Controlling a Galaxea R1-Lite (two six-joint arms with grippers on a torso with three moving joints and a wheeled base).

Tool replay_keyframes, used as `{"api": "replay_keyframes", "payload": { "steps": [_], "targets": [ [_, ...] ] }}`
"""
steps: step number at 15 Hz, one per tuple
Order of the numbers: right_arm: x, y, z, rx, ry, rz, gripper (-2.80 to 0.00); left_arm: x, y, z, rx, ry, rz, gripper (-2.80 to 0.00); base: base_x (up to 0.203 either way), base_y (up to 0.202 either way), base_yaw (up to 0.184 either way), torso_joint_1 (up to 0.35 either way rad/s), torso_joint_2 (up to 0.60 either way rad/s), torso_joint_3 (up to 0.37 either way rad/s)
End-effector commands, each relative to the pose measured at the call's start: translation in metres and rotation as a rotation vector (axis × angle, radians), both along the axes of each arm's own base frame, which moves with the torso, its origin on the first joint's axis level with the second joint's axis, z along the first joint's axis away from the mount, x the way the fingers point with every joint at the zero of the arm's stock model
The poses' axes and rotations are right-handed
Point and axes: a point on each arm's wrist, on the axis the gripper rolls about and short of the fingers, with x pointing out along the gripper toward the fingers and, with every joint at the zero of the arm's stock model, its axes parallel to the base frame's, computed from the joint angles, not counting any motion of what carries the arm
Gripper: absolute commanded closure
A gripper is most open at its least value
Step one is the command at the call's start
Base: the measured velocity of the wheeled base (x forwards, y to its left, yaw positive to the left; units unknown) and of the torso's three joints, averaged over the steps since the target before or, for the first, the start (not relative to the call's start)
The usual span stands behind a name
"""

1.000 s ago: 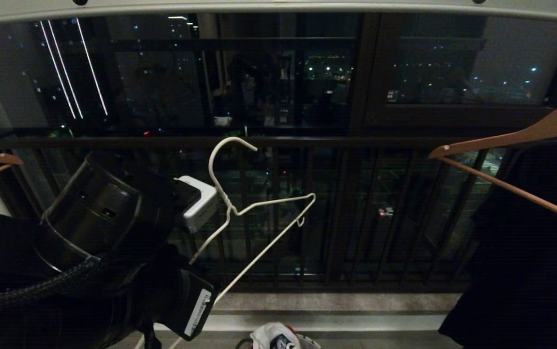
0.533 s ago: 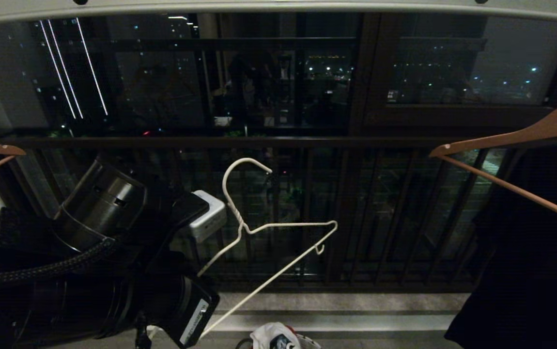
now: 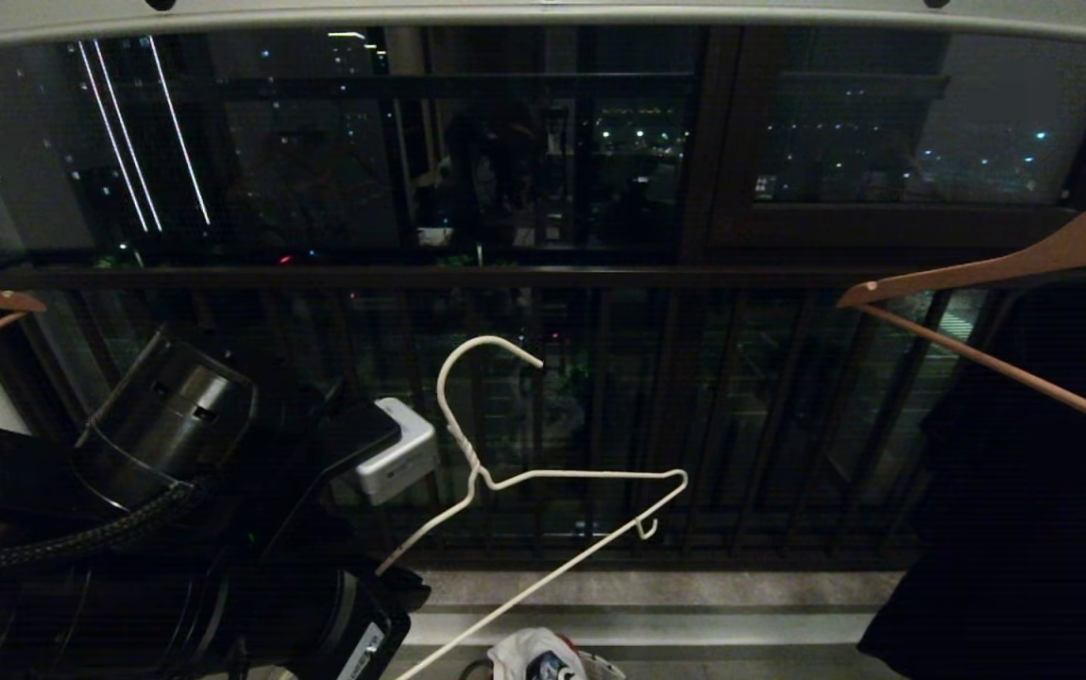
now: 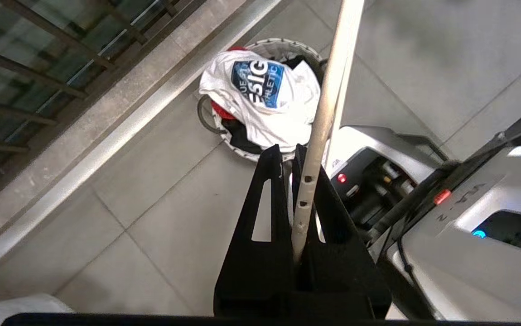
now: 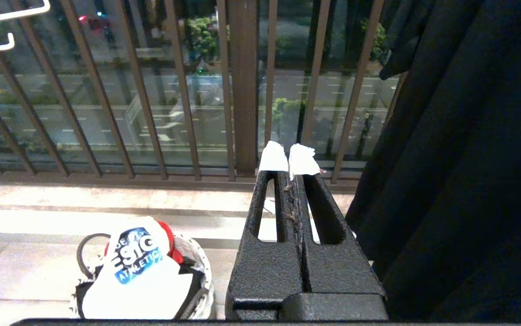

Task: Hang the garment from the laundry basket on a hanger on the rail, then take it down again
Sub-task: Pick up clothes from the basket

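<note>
now hanger (image 4: 328, 90) within left end effector (image 4: 293, 156)

A home's enclosed balcony at night, used for drying laundry: a drying rail (image 3: 543, 13) high above the left gripper (image 4: 290, 154), wooden hangers (image 3: 996, 264) beside it, a laundry basket (image 4: 260, 154) on tiles below.

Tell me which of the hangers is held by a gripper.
The thin white wire hanger, clamped in the left gripper. The brown wooden hangers at both sides are held by no gripper.
</note>
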Motion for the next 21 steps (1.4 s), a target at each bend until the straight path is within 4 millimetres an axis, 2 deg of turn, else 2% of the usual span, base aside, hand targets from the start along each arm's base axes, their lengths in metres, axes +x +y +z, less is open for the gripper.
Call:
{"api": "replay_keyframes", "payload": {
  "steps": [1,9,21],
  "targets": [
    [0.000,0.000,0.000,0.000,0.002,0.001,0.00,-0.001,0.001,0.000,0.005,-0.003,-0.004,0.00,0.000,0.000,0.000,0.000,0.00,0.000],
    [0.000,0.000,0.000,-0.001,0.002,0.001,0.00,-0.007,0.007,0.009,-0.028,-0.034,-0.007,0.00,0.000,0.000,0.000,-0.009,0.02,0.012],
    [0.000,0.000,0.000,-0.003,0.002,0.000,0.00,-0.008,0.007,0.009,-0.030,-0.036,-0.007,0.00,0.000,0.000,0.000,-0.145,0.33,0.177]
  ]
}}
